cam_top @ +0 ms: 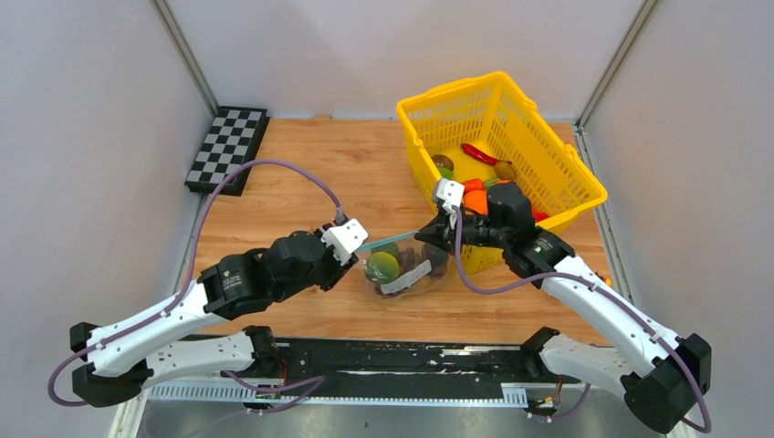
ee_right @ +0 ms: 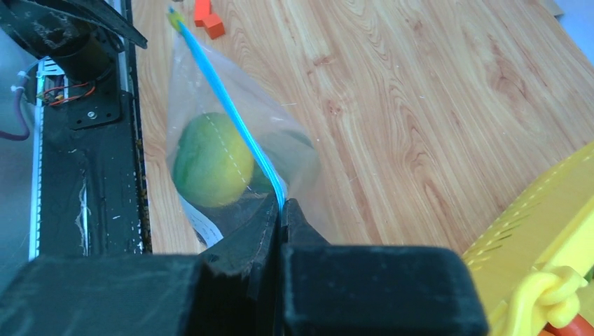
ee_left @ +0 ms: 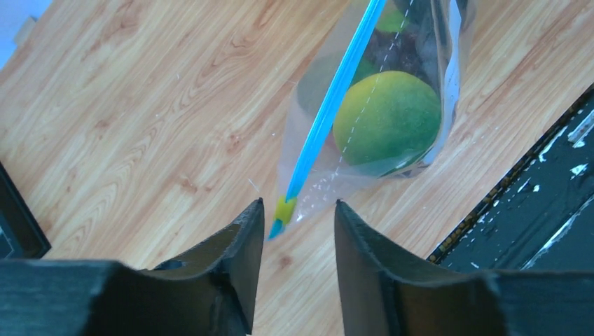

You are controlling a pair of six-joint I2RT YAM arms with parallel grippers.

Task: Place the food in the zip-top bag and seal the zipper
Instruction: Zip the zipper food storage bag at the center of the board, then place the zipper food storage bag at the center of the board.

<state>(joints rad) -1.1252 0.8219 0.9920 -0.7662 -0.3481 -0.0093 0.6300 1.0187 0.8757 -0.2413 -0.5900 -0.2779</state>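
- One clear, crinkly zip-top bag (cam_top: 408, 274) is resting on the wood-grain table (cam_top: 301, 173), a round green fruit (ee_left: 387, 119) sitting inside.
- Its thin teal zipper (ee_right: 231, 113) is being pinched by the right hand (ee_right: 281, 206), which is clamping tight on it.
- The left hand (ee_left: 298, 210) is standing open, the zipper's end lying just ahead of its parted fingers (ee_left: 235, 245).
- The yellow mesh basket (cam_top: 566, 178) is holding more food.

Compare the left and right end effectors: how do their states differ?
The left end effector is open, jaws apart around the end of the zipper; the right end effector is shut on the zipper. They sit at opposite ends of it. Both are at the mouth of the zip-top bag.
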